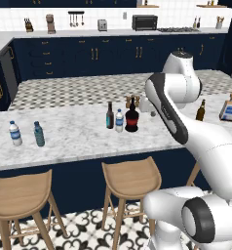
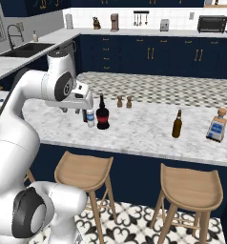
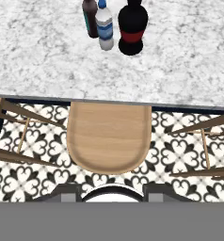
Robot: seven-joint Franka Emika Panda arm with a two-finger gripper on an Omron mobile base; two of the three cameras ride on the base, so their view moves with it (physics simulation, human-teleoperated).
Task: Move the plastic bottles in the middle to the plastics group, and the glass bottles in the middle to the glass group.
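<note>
I am looking down through the hand view at the marble surface, taking the fat black bottle with the red label as my landmark. The small clear water bottle is standing just beside it on one side, and the slim dark brown bottle is standing just past the water bottle, the two appearing to touch. From the left base view the same three are clustering near the middle of the surface: dark brown bottle, water bottle, black bottle. Well apart to the landmark's left the plastics group is sitting, a clear bottle beside a teal one. Well apart to its right the amber beer bottle and the square flask are standing. The gripper is hanging near the landmark; I cannot tell whether it is released or clenched, and nothing is showing in it.
</note>
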